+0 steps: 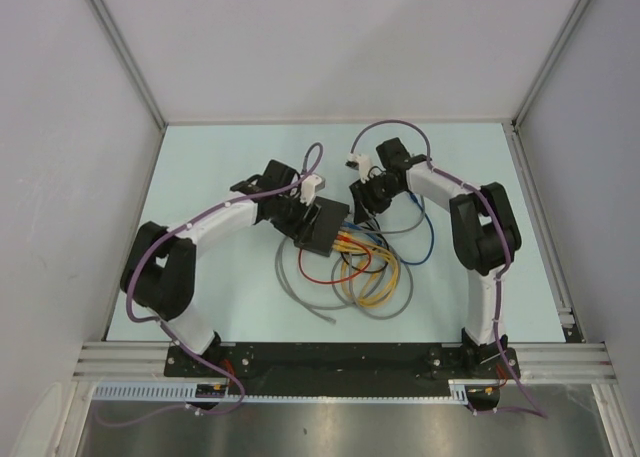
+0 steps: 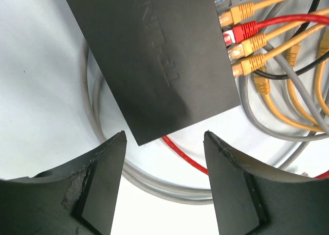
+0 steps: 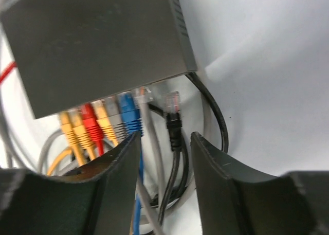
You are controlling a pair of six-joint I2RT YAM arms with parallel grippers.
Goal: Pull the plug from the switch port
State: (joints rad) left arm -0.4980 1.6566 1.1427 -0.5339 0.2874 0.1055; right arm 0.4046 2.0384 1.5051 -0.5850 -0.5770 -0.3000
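Observation:
The switch is a flat matte-black box lying mid-table, with its socket row facing the near right. In the left wrist view the switch has yellow plugs and a red plug in its ports. My left gripper is open at the switch's bare corner. My right gripper is open, just in front of the socket edge. A black plug lies loose between its fingers, its clear tip apart from the switch. Blue, grey, yellow and red plugs sit in the ports.
A tangle of yellow, red, grey, blue and black cables spreads on the table in front of the switch. A grey cable loop runs under my left fingers. Frame posts and walls enclose the table on three sides.

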